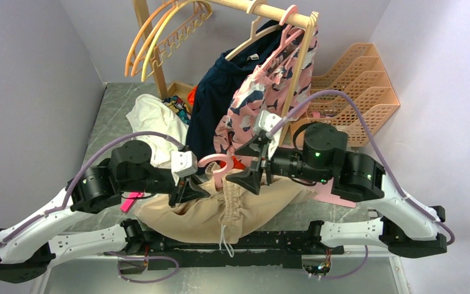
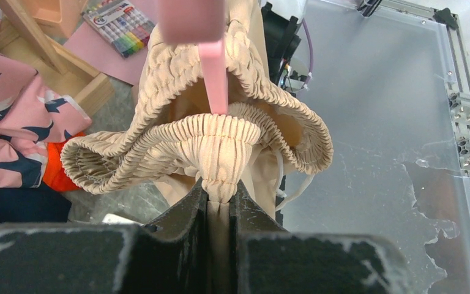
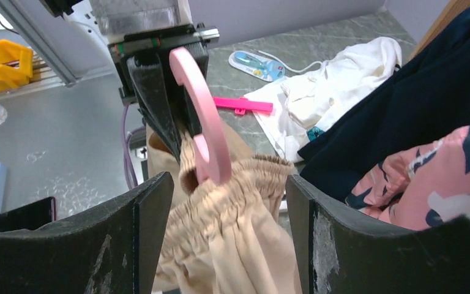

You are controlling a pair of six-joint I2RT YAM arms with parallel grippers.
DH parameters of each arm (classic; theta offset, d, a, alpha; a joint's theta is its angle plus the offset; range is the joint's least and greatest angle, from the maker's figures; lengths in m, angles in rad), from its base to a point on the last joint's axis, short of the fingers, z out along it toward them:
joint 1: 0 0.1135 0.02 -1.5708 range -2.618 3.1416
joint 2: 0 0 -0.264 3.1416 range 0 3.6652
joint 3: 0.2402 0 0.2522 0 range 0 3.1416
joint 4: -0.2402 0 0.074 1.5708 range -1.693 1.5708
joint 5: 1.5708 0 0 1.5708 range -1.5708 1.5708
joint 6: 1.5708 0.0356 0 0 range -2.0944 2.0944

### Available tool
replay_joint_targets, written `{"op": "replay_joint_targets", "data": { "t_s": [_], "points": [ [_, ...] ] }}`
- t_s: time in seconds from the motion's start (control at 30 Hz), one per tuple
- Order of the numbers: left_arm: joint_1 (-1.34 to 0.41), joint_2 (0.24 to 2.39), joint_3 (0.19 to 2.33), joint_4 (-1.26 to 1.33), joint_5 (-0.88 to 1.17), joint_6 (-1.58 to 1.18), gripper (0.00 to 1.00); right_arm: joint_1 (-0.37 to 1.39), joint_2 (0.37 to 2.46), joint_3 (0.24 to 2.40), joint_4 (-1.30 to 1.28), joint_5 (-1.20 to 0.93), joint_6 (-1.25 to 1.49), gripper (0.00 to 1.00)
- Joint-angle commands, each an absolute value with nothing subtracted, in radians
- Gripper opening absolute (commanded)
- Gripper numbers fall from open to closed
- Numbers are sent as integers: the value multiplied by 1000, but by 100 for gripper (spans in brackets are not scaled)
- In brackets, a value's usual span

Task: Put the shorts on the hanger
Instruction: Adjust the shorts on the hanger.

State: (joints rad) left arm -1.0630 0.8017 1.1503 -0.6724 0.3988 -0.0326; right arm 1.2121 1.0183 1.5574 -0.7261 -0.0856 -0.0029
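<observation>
The tan shorts [image 1: 220, 211] hang bunched between my two grippers, legs drooping over the table's near edge, white drawstring dangling. The pink hanger [image 1: 216, 163] shows only its hook and stem, rising out of the waistband opening; its bar is hidden inside the shorts. My left gripper [image 1: 186, 193] is shut on a pinch of the gathered waistband [image 2: 220, 138], with the pink stem [image 2: 214, 76] just beyond. My right gripper [image 3: 226, 190] is open, its jaws in the air to the right of the hook [image 3: 205, 122], not touching it.
A wooden rack at the back holds orange and yellow hangers [image 1: 165, 30], a navy garment [image 1: 220, 104] and a pink patterned garment [image 1: 269, 98]. An orange file tray [image 1: 355, 86] stands back right. White cloth [image 1: 153, 119], a pink clip [image 1: 131, 201] and a marker pack [image 2: 119, 24] lie around.
</observation>
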Motion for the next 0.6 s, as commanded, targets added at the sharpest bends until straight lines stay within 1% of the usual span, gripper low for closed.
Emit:
{"op": "replay_joint_targets", "data": {
  "t_s": [0.0, 0.07, 0.1, 0.13, 0.17, 0.23, 0.33, 0.37, 0.4, 0.5, 0.57],
  "points": [
    [-1062, 802, 1176, -617, 439, -20, 7, 1213, 1052, 1512, -616, -101, 26, 71],
    [-1062, 802, 1176, -623, 440, -18, 7, 1214, 1065, 1502, -593, -128, 35, 70],
    [-1062, 802, 1175, -626, 440, -17, 7, 1214, 1073, 1501, -584, -146, 36, 68],
    [-1062, 801, 1176, -627, 439, -17, 7, 1214, 1080, 1500, -578, -161, 40, 65],
    [-1062, 801, 1179, -631, 438, -16, 7, 1215, 1086, 1500, -576, -175, 42, 60],
    [-1062, 802, 1185, -638, 435, -14, 7, 1214, 1094, 1497, -568, -198, 46, 43],
    [-1062, 804, 1197, -652, 418, -16, 7, 1214, 1078, 1473, -537, -225, 52, 8],
    [-1062, 803, 1198, -655, 410, -15, 10, 1214, 1060, 1463, -520, -227, 60, 0],
    [-1062, 797, 1199, -656, 397, -17, 15, 1214, 1045, 1449, -503, -223, 67, 0],
    [-1062, 776, 1199, -670, 361, -25, 25, 1213, 996, 1409, -463, -196, 81, 0],
    [-1062, 753, 1203, -685, 323, -31, 28, 1214, 963, 1387, -444, -176, 90, 0]
  ]
}}
